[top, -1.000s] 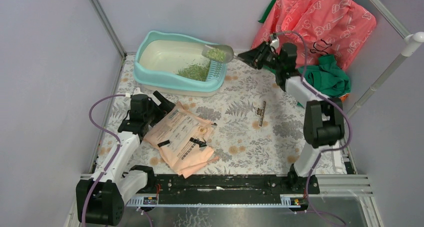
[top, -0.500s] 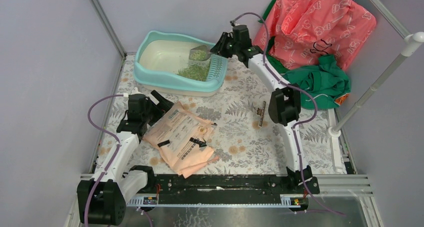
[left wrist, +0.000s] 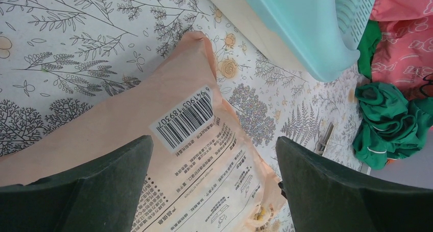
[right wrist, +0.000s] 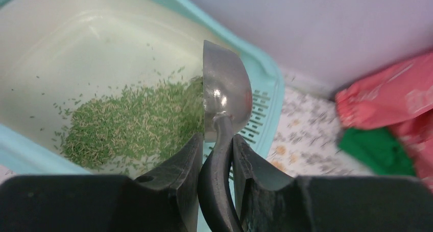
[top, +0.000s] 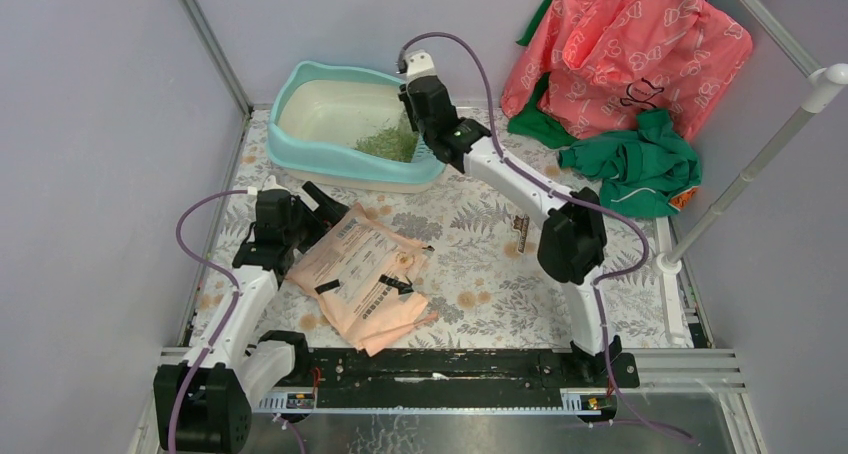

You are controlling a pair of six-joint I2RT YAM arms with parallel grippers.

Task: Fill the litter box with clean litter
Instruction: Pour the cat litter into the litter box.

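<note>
Looking down from the top external camera, the right claw (top: 412,126) hangs over the right end of the litter box (top: 300,146). The clean litter (top: 385,146) lies heaped inside the basin, just below and to the left of that claw. The left claw (top: 322,206) sits low over the table (top: 480,244), well short of the box, at the upper corner of a peach paper bag (top: 365,279). A green cloth (top: 640,159) and a red bag (top: 625,44) lie far off to the right claw's right.

In the left wrist view, the left claw's fingers (left wrist: 81,191) stand wide apart and hold nothing. The paper bag (barcode side up) lies flat beneath and between them. The teal wall of the litter box rises ahead of the claw and to its right.

In the right wrist view, the right claw is pinched narrowly on the dark handle of a grey scoop (right wrist: 224,89). The scoop's bowl is turned on edge, straight ahead of the fingertips. The green granules spread across the cream basin ahead and to the left, beneath the bowl. The slotted grille (right wrist: 255,127) lies just to the right.
</note>
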